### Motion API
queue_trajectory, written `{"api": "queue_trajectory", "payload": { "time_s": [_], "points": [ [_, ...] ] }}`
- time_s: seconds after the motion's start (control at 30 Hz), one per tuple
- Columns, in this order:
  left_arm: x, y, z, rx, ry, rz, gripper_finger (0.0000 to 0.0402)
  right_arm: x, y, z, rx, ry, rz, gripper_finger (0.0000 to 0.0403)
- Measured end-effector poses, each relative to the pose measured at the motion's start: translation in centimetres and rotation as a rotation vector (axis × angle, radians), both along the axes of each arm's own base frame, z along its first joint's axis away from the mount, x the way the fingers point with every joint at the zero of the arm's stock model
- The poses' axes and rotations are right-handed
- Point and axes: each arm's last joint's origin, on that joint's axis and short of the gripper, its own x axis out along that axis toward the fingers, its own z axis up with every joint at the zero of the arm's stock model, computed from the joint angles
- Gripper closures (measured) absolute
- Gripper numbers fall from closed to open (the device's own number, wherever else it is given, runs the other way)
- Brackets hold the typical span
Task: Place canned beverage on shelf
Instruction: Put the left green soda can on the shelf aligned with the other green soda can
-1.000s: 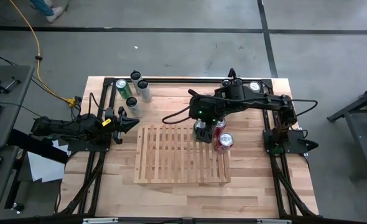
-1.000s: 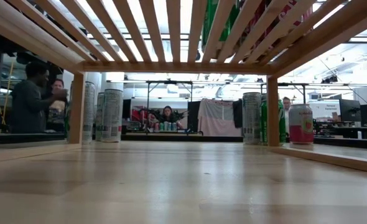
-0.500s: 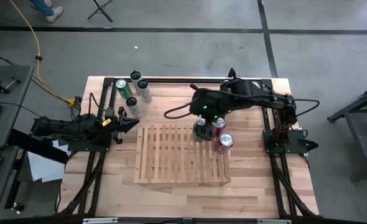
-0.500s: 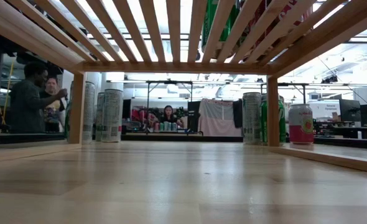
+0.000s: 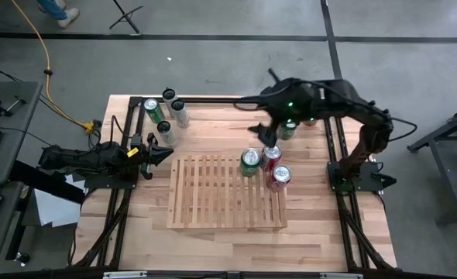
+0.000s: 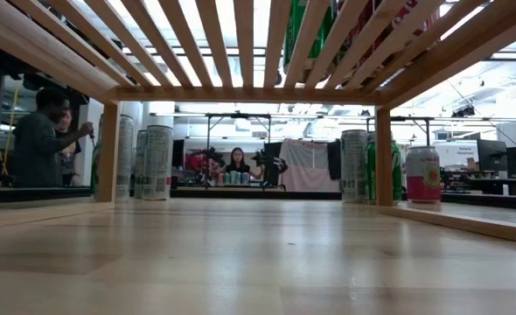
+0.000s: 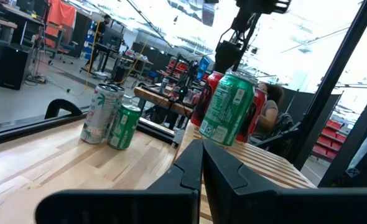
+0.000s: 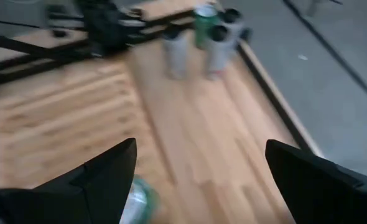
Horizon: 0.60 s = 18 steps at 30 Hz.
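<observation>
The right hand (image 5: 269, 138) hangs released, fingers spread, above the surface (image 5: 213, 240) just behind the shelf (image 5: 213, 198), holding nothing. A green can (image 5: 249, 161) stands upright at the shelf's back right corner, beside two red cans (image 5: 276, 170). The left hand (image 5: 166, 152) waits clenched at the shelf's left. Four more cans (image 5: 165, 115) stand at the back left.
</observation>
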Motion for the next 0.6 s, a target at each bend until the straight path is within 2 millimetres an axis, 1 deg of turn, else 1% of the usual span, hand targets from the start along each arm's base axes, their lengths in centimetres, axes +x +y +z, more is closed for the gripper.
{"api": "queue_trajectory", "payload": {
  "time_s": [0.1,0.23,0.33,0.47,0.6],
  "points": [
    [0.0,0.0,0.0,0.0,0.0,0.0,0.0398,-1.6,-0.7,0.0,-0.031,0.054,-0.071,0.0062],
    [0.0,0.0,0.1,-0.006,-0.009,0.002,0.0398,-3.9,-1.6,-0.6,-0.028,0.114,-0.179,0.0062],
    [0.0,0.0,0.1,-0.1,-0.029,-0.016,0.0398,-5.7,-2.0,-1.4,-0.029,0.128,-0.25,0.0062],
    [-0.1,0.1,0.5,-0.269,-0.103,-0.042,0.0398,-8.8,-2.2,-3.3,0.003,0.09,-0.379,0.0062],
    [-0.3,0.1,1.0,-0.398,-0.177,-0.063,0.0398,-12.2,-2.1,-6.2,0.075,0.021,-0.511,0.0062]
  ]
}}
